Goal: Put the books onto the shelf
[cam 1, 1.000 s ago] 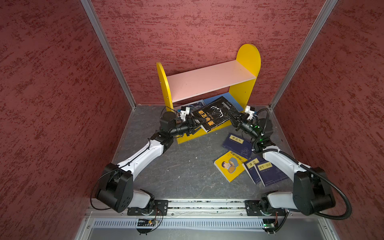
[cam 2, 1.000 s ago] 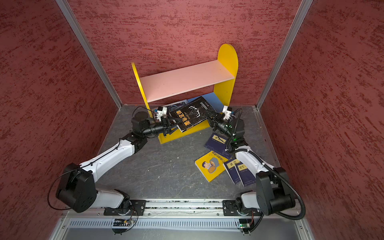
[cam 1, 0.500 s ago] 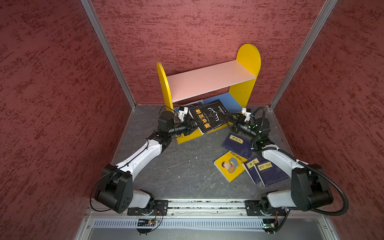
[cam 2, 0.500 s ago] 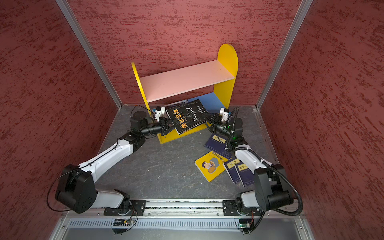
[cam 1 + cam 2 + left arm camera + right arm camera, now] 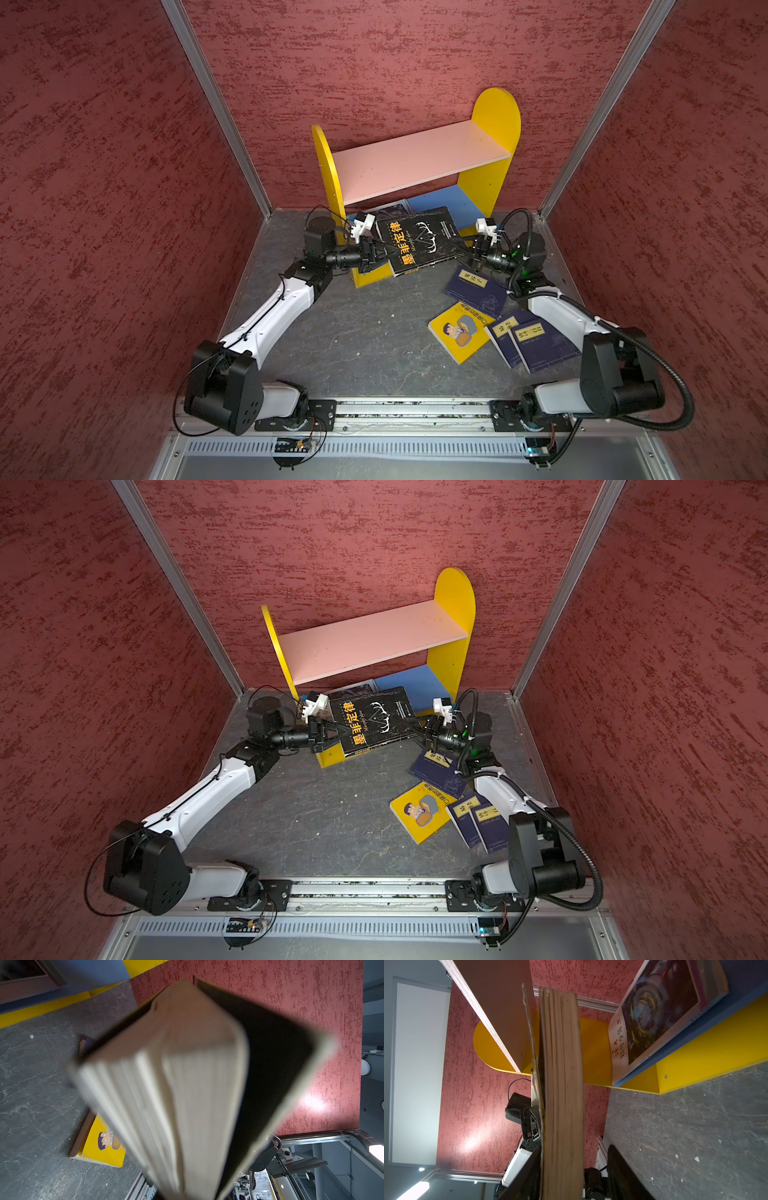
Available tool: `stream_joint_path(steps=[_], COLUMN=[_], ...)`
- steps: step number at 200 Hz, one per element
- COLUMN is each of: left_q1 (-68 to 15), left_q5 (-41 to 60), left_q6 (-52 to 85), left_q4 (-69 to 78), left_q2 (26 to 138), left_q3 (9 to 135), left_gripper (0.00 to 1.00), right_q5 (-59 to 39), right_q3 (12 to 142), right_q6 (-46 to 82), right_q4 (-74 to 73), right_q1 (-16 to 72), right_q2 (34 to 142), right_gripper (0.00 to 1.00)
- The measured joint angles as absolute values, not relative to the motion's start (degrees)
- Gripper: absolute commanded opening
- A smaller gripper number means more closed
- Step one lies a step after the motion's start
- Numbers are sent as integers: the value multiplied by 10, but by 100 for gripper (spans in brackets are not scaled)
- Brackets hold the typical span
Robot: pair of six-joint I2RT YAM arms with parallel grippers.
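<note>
Left gripper (image 5: 380, 254) is clamped on one edge of the black book (image 5: 419, 241), holding it tilted in the air right in front of the shelf (image 5: 496, 120). The right gripper (image 5: 466, 250) sits at the opposite corner with its jaws apart around the page block, and I see a gap on one side, so I don't think it's squeezing. My take: let the left arm carry, use the right to steady that free corner, flatten the tilt, then slide the book in under the pink upper board (image 5: 415, 166) onto the blue lower board (image 5: 440, 201), beside the dark, white-bordered book (image 5: 654, 1012) already lying there. Mind the yellow base strip (image 5: 374, 279), since the low edge could catch on it. It's a soft paperback with a matte cover, and the pages fan loose in the left wrist view, so it'll sag if held by one edge. The shelf is flat painted board with round-topped sides. The yellow book (image 5: 461, 332) and three navy books (image 5: 478, 289) lie flat on the rough grey floor (image 5: 353, 332), out in front of the shelf.
</note>
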State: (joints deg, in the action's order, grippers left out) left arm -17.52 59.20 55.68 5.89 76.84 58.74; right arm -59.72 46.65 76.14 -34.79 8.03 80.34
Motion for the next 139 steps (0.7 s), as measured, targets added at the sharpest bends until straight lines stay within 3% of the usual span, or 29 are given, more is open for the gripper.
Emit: stream_joint_path(steps=[33, 59, 81, 96, 106, 126, 134, 139], left_q1=[-174, -173, -173, -173, -173, -174, -175, -176], left_q5=[596, 600, 600, 599, 597, 582, 572, 565], left_q6=[550, 547, 543, 542, 541, 540, 533, 533], left_q4=[55, 55, 49, 46, 44, 39, 37, 34], left_q2=[768, 768, 768, 768, 768, 759, 750, 743], left_q3=[589, 590, 594, 595, 597, 598, 598, 598], left_gripper=[0, 0, 0, 15, 37, 39, 55, 58], right_q5=[-610, -616, -616, -613, -609, -601, -599, -597], right_q3=[467, 468, 468, 468, 468, 468, 468, 468], right_q6=[746, 738, 737, 739, 740, 741, 743, 744], right_q4=[-308, -291, -288, -289, -289, -288, -288, -289], right_q1=[80, 80, 80, 80, 80, 80, 80, 80], right_q2=[773, 757, 756, 754, 750, 744, 742, 741], right_gripper=[37, 21, 15, 13, 12, 10, 10, 9])
